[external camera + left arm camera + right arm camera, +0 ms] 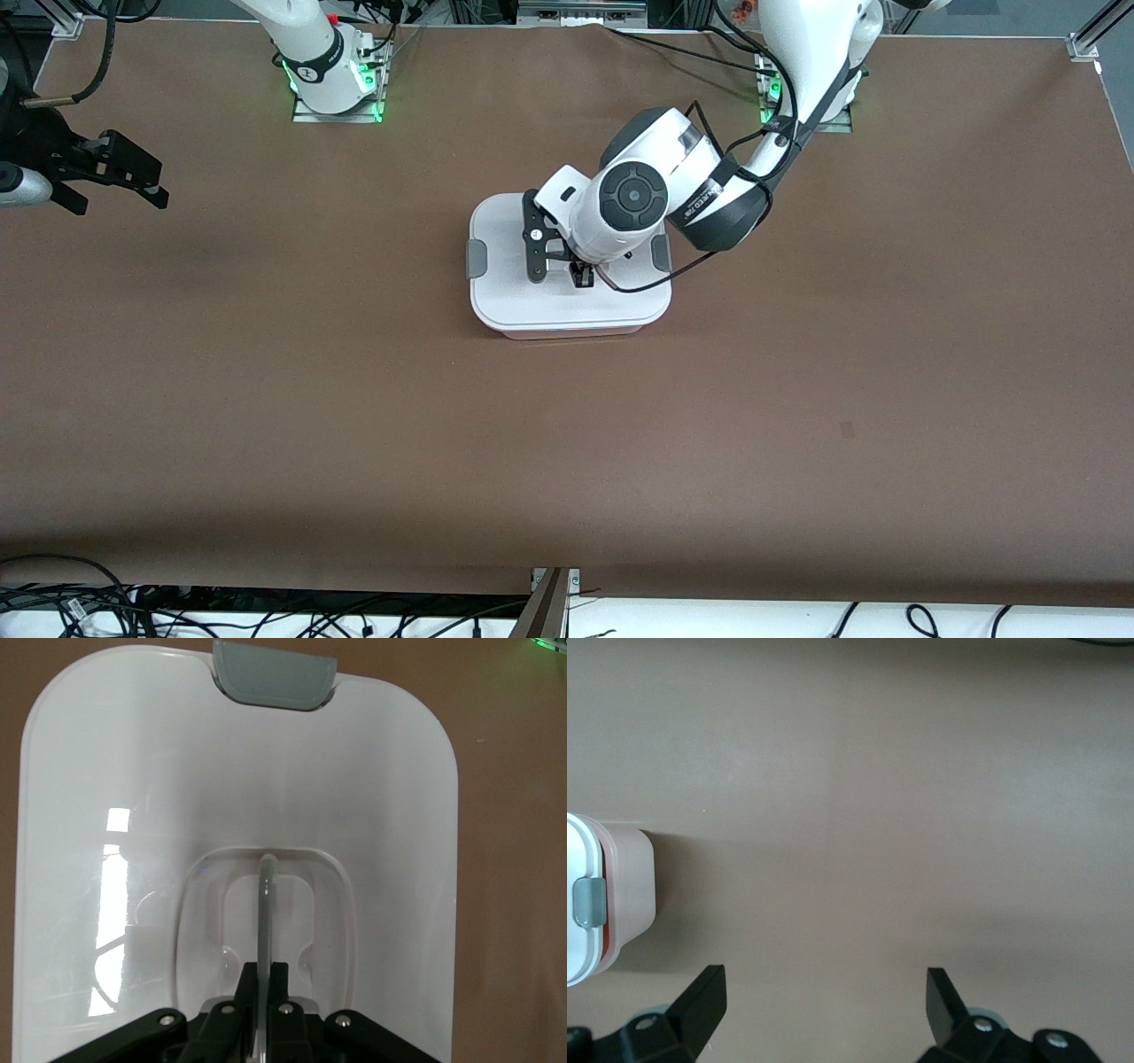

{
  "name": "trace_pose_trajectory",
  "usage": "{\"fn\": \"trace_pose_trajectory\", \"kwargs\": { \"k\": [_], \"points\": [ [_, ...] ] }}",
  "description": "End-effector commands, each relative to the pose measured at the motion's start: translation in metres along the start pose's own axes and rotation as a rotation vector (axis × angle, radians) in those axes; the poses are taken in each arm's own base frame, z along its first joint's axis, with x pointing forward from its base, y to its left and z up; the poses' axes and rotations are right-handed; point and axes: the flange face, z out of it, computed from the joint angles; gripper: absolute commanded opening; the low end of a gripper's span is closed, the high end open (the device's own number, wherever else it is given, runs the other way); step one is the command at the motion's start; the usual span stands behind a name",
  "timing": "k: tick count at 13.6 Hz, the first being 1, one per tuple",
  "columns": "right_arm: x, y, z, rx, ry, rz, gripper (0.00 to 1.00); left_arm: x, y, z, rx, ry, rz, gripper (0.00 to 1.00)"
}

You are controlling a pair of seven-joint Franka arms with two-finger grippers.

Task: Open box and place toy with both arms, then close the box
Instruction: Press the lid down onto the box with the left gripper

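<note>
Left gripper (571, 268) sits down on the lid (567, 306) of the box (569, 330), at the lid's centre. We see in the left wrist view that its fingers (276, 988) are clenched on the thin clear handle (265, 921), which stands upright in the recessed well of the lid.

We find the lid seated flat on the box. One grey clip (476, 258) shows at the edge toward the right arm's end of the table, and another clip (660, 253) at the edge toward the left arm's end. Below the lid's nearer edge a strip of the pale tub wall shows. We cannot make out any contents through the lid, which is opaque white.

We find the box on the brown table (797, 425), about midway between the two ends and closer to the bases than to the front camera.

Right gripper (124, 182) waits over bare table at the right arm's end, well apart from the box, its jaws spread wide and holding nothing.
</note>
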Motion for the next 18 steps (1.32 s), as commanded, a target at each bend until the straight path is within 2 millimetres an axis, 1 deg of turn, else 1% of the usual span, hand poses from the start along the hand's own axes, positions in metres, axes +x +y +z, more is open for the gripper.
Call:
{"fn": "trace_pose_trajectory", "kwargs": {
  "k": [1,2,5,12,14,16,18],
  "points": [
    [0.001,0.001,-0.004,-0.021,0.006,0.018,1.00,0.003,0.004,-0.002,0.025,-0.015,-0.016,0.00],
    [0.000,0.006,-0.005,-0.020,0.003,0.029,1.00,0.004,0.004,0.000,0.023,-0.018,-0.015,0.00],
    [-0.001,0.005,-0.009,-0.017,0.012,0.029,1.00,0.001,0.001,0.003,0.022,-0.019,-0.021,0.00],
    [-0.001,0.005,-0.008,-0.013,0.014,0.031,1.00,0.001,-0.002,0.010,0.015,-0.025,-0.026,0.00],
    [0.000,0.004,-0.009,-0.011,0.020,0.029,1.00,0.004,-0.001,0.018,0.012,-0.028,-0.030,0.00],
    [0.000,0.004,-0.008,-0.009,0.020,0.031,1.00,0.006,-0.002,0.020,0.023,-0.016,-0.040,0.00],
    [0.001,0.004,-0.008,-0.009,0.020,0.031,1.00,0.006,-0.003,0.026,0.017,-0.019,-0.041,0.00]
  ]
}}
